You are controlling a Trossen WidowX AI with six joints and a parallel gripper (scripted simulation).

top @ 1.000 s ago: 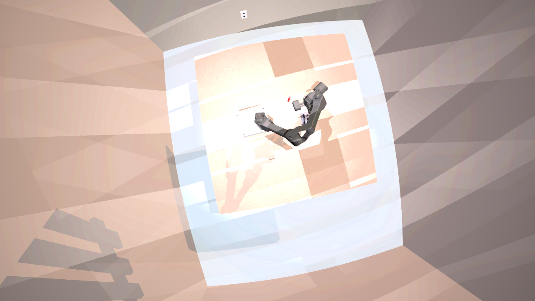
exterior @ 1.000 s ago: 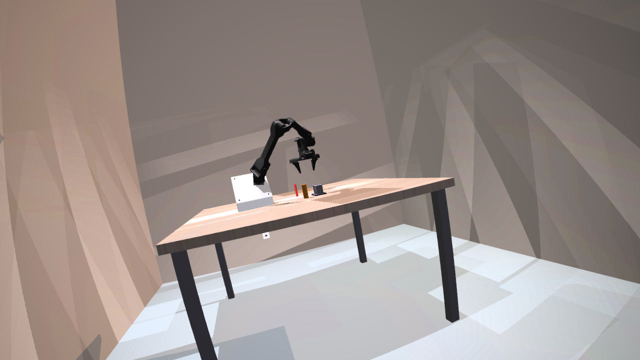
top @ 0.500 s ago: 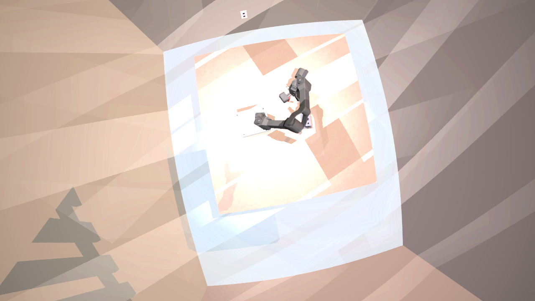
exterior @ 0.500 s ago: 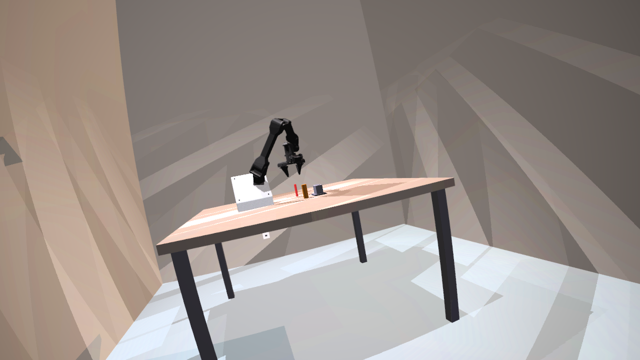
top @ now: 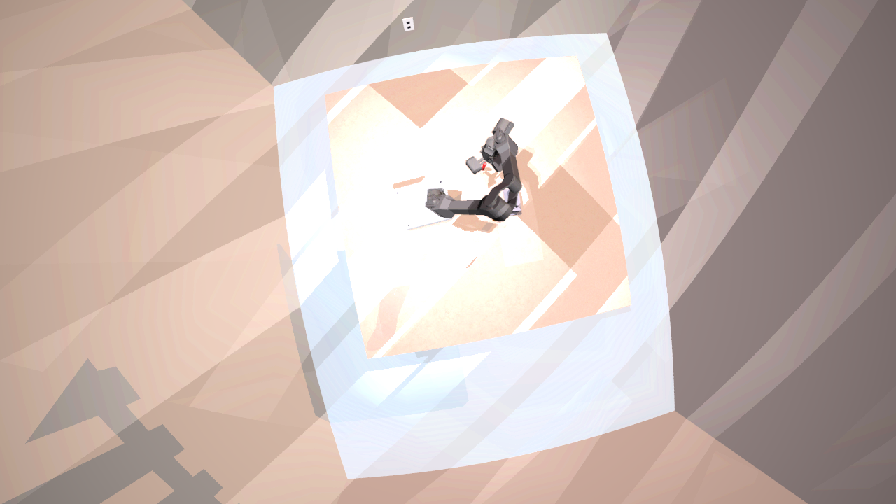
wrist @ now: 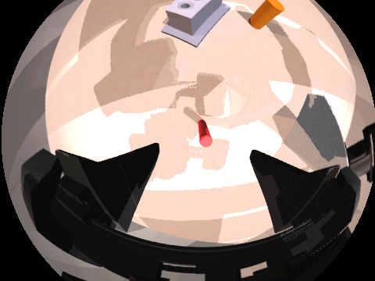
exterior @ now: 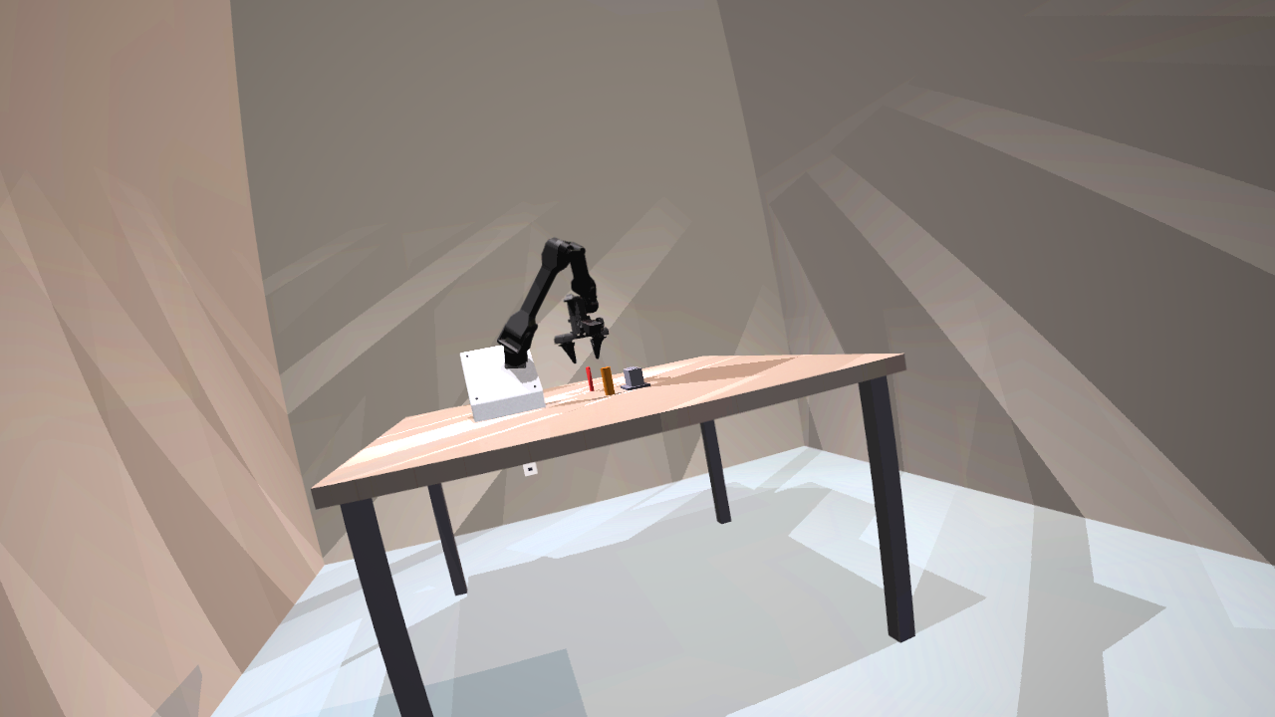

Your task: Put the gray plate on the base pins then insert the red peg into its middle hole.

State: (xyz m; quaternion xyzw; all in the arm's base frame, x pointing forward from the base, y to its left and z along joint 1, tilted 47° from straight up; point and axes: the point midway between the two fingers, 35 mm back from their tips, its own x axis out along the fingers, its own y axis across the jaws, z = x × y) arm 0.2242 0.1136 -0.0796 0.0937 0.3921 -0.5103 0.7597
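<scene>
My gripper (exterior: 586, 358) (wrist: 206, 151) is open and empty, pointing down above the red peg (top: 484, 166) (exterior: 589, 378) (wrist: 205, 133). The peg stands upright on the table; in the wrist view its top shows between and just beyond the fingertips, with space on both sides. The gray plate (exterior: 633, 375) (wrist: 180, 17) sits on the gray base (exterior: 637, 386) (wrist: 195, 41) and looks flat. One hole shows near the upper edge of the wrist view; the other part is cut off. The pins cannot be made out. In the top view the arm hides most of the plate.
An orange cylinder (exterior: 607, 381) (wrist: 266, 16) stands between the red peg and the plate in the exterior view. The white box (exterior: 499, 384) under the arm stands left of the peg there. The table (exterior: 713, 400) (top: 451, 313) carries everything.
</scene>
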